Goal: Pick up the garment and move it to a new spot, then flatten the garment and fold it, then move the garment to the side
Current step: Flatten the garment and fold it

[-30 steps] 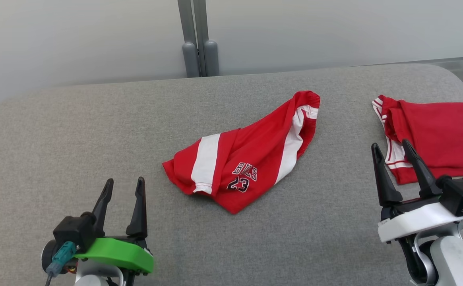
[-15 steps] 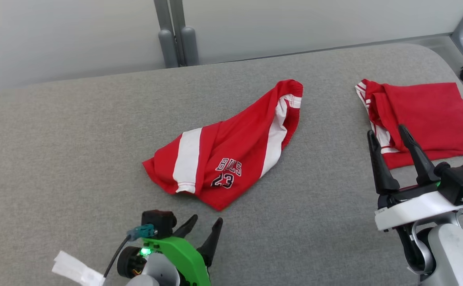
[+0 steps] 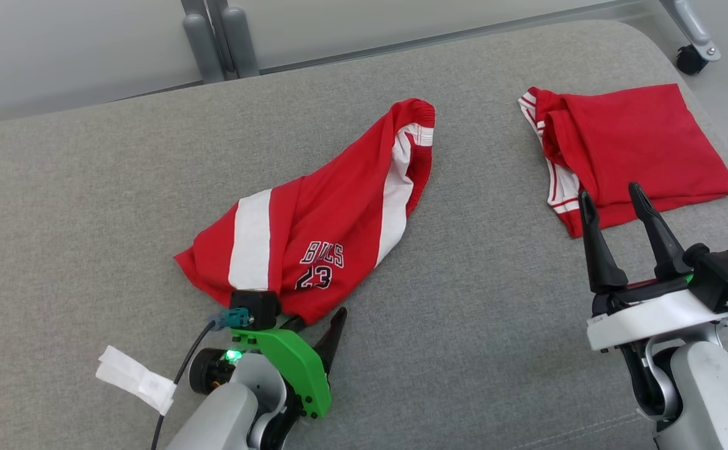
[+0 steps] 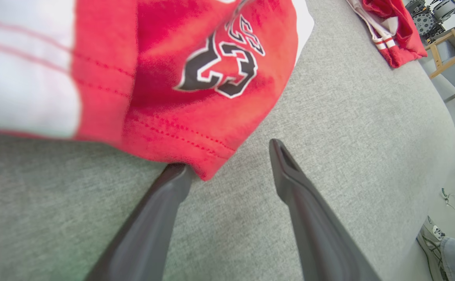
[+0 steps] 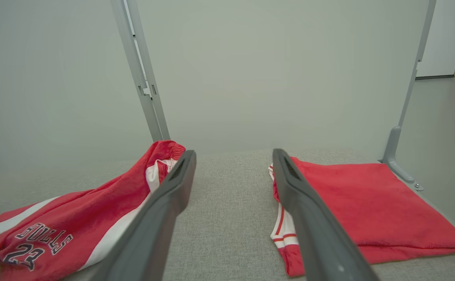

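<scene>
Grey cushion [image 3: 495, 300]: garment [image 3: 332, 200] hem hides left gripper [image 4: 227, 156] fingertip; fingers spread, right gripper [image 3: 609, 190] likewise.

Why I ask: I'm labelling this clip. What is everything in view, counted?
shorts: one, red with white stripes and a "23" print, crumpled mid-table.
folded garment: one, red with white trim, far right of table.
table: one, grey fabric, under both garments.
posts: two, grey, behind the table.
castor: one, black, floor past the right corner.
paper tag: one, white, by the left arm's cable.
person's shoe: one, pale, floor beside the table.
left gripper: one, dark fingers, green mount, open, fingertip at the shorts' hem.
right gripper: one, dark fingers, white mount, open, near the folded garment.
</scene>
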{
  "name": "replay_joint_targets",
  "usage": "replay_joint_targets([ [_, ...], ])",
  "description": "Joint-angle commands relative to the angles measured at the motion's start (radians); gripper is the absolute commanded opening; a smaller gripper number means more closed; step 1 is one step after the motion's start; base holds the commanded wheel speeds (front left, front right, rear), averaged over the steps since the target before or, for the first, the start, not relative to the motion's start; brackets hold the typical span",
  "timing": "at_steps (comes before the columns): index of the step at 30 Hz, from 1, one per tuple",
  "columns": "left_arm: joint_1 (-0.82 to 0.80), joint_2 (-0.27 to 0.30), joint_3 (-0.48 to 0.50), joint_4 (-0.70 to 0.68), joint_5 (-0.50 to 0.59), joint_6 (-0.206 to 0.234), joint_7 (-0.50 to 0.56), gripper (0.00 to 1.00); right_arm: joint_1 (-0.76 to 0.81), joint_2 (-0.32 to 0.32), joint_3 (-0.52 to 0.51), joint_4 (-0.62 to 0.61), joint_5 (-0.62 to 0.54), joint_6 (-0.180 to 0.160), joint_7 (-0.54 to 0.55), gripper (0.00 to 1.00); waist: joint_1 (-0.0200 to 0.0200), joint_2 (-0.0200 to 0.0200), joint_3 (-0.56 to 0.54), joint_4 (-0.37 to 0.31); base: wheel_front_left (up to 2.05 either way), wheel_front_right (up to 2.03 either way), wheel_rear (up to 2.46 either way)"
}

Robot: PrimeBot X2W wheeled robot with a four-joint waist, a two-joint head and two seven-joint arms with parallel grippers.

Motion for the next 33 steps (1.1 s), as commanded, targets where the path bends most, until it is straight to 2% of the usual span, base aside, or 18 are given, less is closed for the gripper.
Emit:
replay_joint_targets([
  [1, -0.015, -0.001, -0.003, 0.005, -0.008, -0.008, -0.016, 0.00, -0.001, 0.002, -0.006, 0.001, -0.007, 0.000, -0.002, 1.00, 0.0000, -0.0001, -0.004, 0.009, 0.00, 0.00, 0.00],
  [6, -0.016, -0.002, -0.008, -0.046, -0.041, -0.023, -0.058, 0.00, 0.017, 0.001, -0.008, 0.008, -0.006, 0.000, -0.002, 1.00, 0.0000, -0.0001, -0.035, 0.049, 0.00, 0.00, 0.00],
  [12, 0.038, 0.067, 0.000, -0.204, -0.076, -0.023, -0.007, 0.00, 0.036, -0.005, -0.005, 0.019, 0.000, 0.000, -0.002, 1.00, 0.0000, -0.0001, -0.076, 0.106, 0.00, 0.00, 0.00],
  [15, 0.078, 0.124, 0.023, -0.322, -0.112, -0.001, 0.055, 0.00, 0.045, -0.006, -0.005, 0.024, 0.002, 0.000, -0.002, 1.00, 0.0000, -0.0001, -0.088, 0.122, 0.00, 0.00, 0.00],
  [19, 0.155, 0.208, 0.060, -0.473, -0.168, 0.051, 0.161, 0.00, 0.052, -0.013, -0.001, 0.038, 0.011, 0.000, -0.002, 1.00, 0.0000, -0.0001, -0.091, 0.130, 0.00, 0.00, 0.00],
  [23, 0.222, 0.311, 0.102, -0.575, -0.223, 0.093, 0.267, 0.00, 0.057, -0.021, 0.006, 0.057, 0.021, 0.000, -0.002, 1.00, 0.0000, -0.0001, -0.085, 0.128, 0.00, 0.00, 0.00],
  [27, 0.286, 0.400, 0.155, -0.598, -0.255, 0.132, 0.320, 0.00, 0.045, -0.030, 0.023, 0.075, 0.030, 0.000, -0.002, 1.00, 0.0000, -0.0001, -0.070, 0.109, 0.00, 0.00, 0.00],
  [31, 0.341, 0.449, 0.181, -0.573, -0.291, 0.146, 0.357, 0.00, 0.033, -0.044, 0.030, 0.090, 0.037, 0.000, -0.002, 1.00, 0.0000, -0.0001, -0.051, 0.087, 0.00, 0.00, 0.00],
  [33, 0.361, 0.452, 0.175, -0.551, -0.300, 0.145, 0.370, 0.00, 0.027, -0.050, 0.032, 0.093, 0.040, 0.000, -0.002, 1.00, 0.0000, -0.0001, -0.043, 0.079, 0.00, 0.00, 0.00],
])
